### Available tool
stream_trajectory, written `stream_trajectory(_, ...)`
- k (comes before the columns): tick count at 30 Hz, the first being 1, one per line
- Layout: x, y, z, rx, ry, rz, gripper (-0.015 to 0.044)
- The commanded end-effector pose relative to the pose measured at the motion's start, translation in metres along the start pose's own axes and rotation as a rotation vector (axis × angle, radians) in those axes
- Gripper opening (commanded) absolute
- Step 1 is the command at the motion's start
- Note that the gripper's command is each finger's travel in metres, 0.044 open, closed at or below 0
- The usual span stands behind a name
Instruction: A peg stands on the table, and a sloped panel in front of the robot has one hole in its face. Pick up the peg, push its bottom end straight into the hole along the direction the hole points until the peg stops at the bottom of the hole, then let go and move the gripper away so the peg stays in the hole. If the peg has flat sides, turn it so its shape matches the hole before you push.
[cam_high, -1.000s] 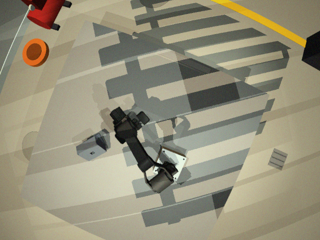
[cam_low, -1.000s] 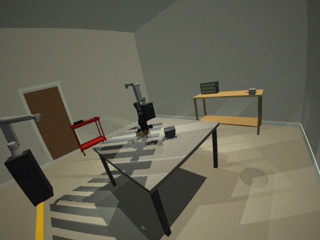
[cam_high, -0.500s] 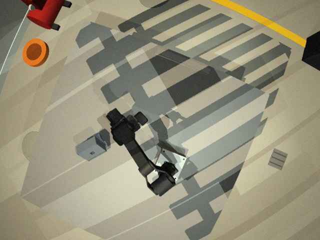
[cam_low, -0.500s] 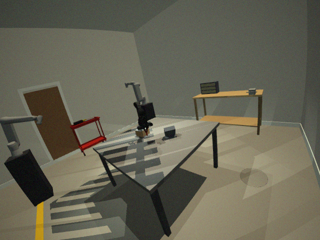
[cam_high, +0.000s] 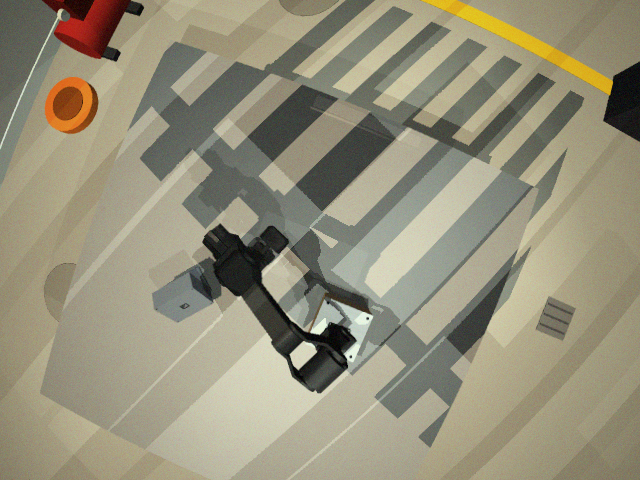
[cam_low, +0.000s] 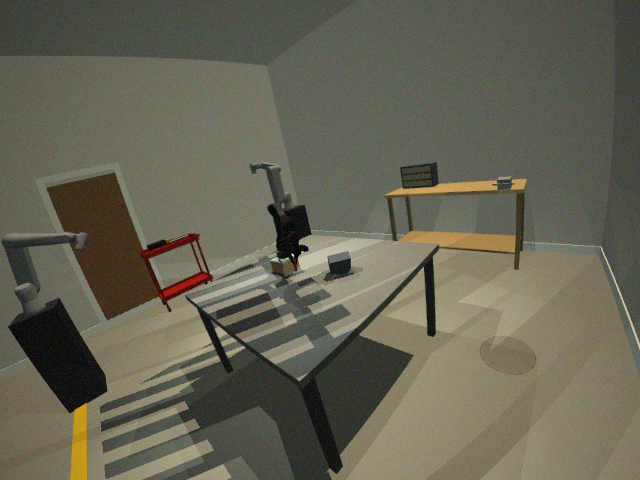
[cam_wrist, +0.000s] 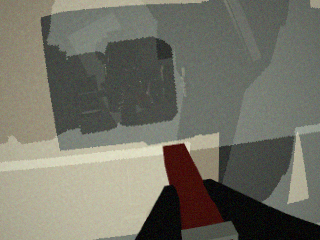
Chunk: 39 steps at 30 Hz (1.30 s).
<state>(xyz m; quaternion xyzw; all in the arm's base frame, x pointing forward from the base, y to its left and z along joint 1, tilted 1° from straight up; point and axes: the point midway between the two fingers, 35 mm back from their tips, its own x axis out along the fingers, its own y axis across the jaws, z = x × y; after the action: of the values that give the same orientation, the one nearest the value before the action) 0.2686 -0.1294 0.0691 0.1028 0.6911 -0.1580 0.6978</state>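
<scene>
My gripper (cam_low: 296, 255) (cam_wrist: 188, 192) is shut on the red peg (cam_low: 295, 265) (cam_wrist: 181, 162), near its grey upper end. The peg looks flat-sided and hangs with its red lower end down, held above the table (cam_high: 170, 392) (cam_low: 385, 258). In the top view the arm hides the peg and fingertips. The grey block with the sloped panel (cam_high: 173, 302) (cam_low: 339, 262) stands on the table beside the gripper. A small, square-looking dark outline (cam_high: 184, 305) shows on its face in the top view. The wrist view does not show the block.
The arm's base plate (cam_high: 364, 325) sits on a wooden block (cam_low: 280, 267), with the grey block off to one side. Away from the table are a red cart (cam_low: 178, 286), a wooden bench (cam_low: 465, 188) and another arm on a black pedestal (cam_low: 56, 356). Shadows cross the table.
</scene>
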Motion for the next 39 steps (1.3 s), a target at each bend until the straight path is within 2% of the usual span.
stream_trajectory(1,-0.001,0.003,0.002,-0.024,-0.007,-0.016,0.0)
stream_trajectory(39,-0.002,0.042,0.013,-0.218,-0.043,-0.143,0.0)
